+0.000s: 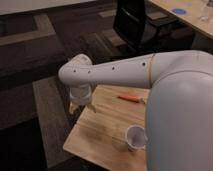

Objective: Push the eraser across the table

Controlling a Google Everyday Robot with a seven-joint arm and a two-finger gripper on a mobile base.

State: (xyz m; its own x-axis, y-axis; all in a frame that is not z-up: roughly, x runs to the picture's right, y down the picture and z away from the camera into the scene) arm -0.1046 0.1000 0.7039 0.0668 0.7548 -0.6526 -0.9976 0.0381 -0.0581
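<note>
The light wooden table (102, 127) fills the lower middle of the camera view. My white arm reaches across it from the right, and its wrist hangs over the table's far left corner. The gripper (79, 107) points down at that corner, just at the table's edge. The eraser is hidden or out of view; the arm and wrist cover that corner.
A thin orange pen-like stick (131, 98) lies on the table near the arm. A paper cup (135, 137) stands near the table's front right. A black chair (137, 22) stands behind. A pale desk (192, 15) with a blue disc (179, 10) is at top right. Dark carpet surrounds the table.
</note>
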